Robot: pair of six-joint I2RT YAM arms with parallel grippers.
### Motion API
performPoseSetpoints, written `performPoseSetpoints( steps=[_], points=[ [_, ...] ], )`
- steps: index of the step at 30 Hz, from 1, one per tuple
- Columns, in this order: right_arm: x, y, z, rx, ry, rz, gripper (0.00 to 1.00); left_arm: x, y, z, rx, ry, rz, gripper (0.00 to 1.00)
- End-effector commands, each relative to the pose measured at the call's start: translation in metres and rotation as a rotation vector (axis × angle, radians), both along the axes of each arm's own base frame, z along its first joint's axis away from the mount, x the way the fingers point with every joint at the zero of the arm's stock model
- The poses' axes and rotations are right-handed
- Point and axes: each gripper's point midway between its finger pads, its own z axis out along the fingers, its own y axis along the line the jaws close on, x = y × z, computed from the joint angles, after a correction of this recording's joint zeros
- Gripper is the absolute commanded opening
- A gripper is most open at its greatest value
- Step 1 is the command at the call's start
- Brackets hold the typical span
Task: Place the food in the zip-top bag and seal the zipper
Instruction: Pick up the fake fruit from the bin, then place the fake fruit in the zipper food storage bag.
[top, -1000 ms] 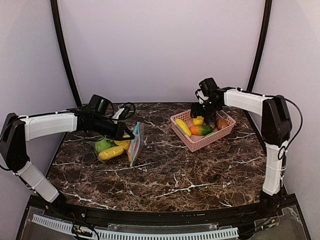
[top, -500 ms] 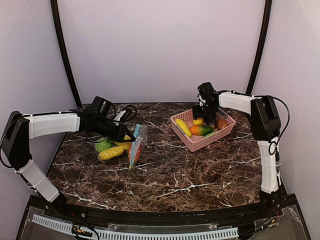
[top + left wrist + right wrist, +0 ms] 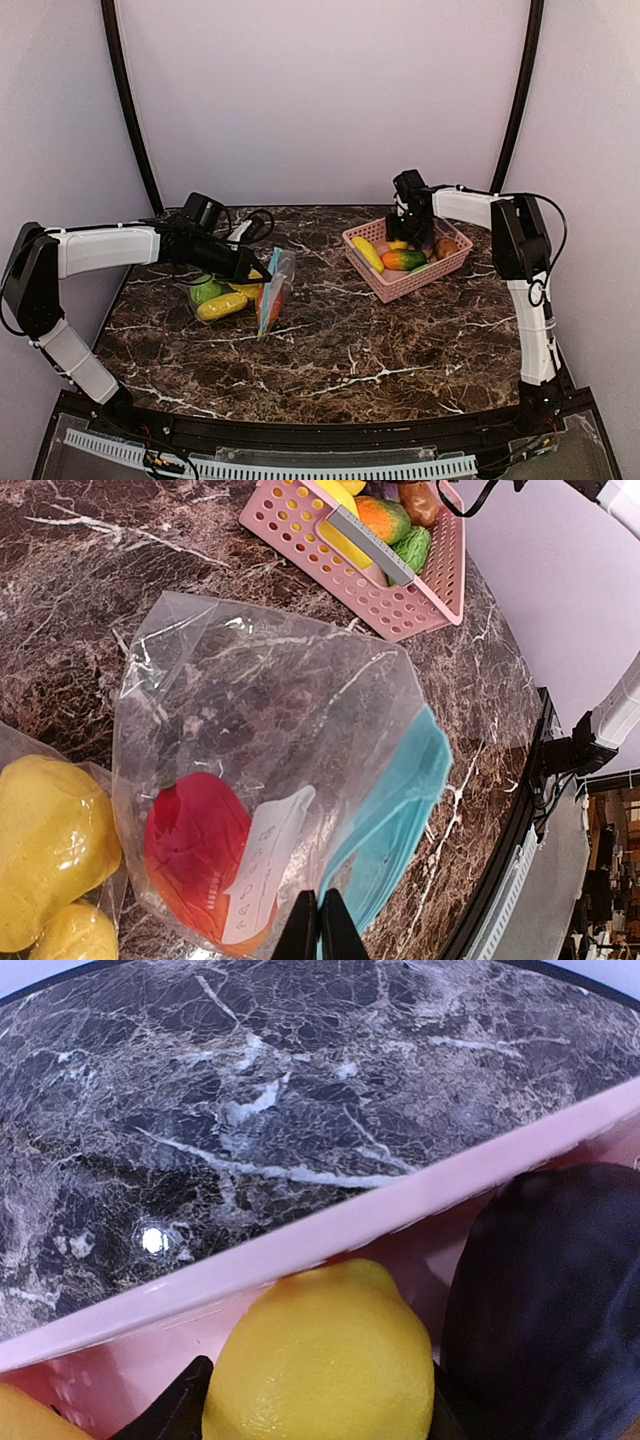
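Yellow lemon point(image 3: 320, 1360) between fingertips point(image 3: 178, 1408) of the right hand point(image 3: 306, 1408), inside pink basket point(image 3: 300, 1240); grip or gap unclear.

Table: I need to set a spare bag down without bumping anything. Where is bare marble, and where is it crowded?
Bare: the broad strip of table along the near edge, and the middle gap between the zip-top bag and the pink basket. Crowded: left rear, around the bag and the food by it; right rear, the basket.

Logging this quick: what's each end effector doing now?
Left end effector: closed on the zip-top bag.
Right end effector: straddling the lemon, grip unclear.
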Motion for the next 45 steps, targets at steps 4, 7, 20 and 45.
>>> performPoseSetpoints(
  steps=[4,7,20,45],
  points=[
    [-0.001,0.003,0.052,0.074,-0.075,0.034,0.51,0.001,-0.005,0.034,-0.106,-0.041,0.013,0.01],
    [-0.015,0.008,0.090,0.133,-0.123,0.097,0.49,0.004,-0.011,0.057,-0.185,-0.035,0.068,0.01],
    [-0.127,0.052,0.193,0.492,-0.210,0.501,0.47,-0.033,-0.035,0.105,-0.393,0.008,0.216,0.01],
    [-0.342,0.222,0.199,0.930,0.000,1.179,0.48,-0.025,0.005,0.021,0.032,-0.076,0.222,0.01]
  ],
)
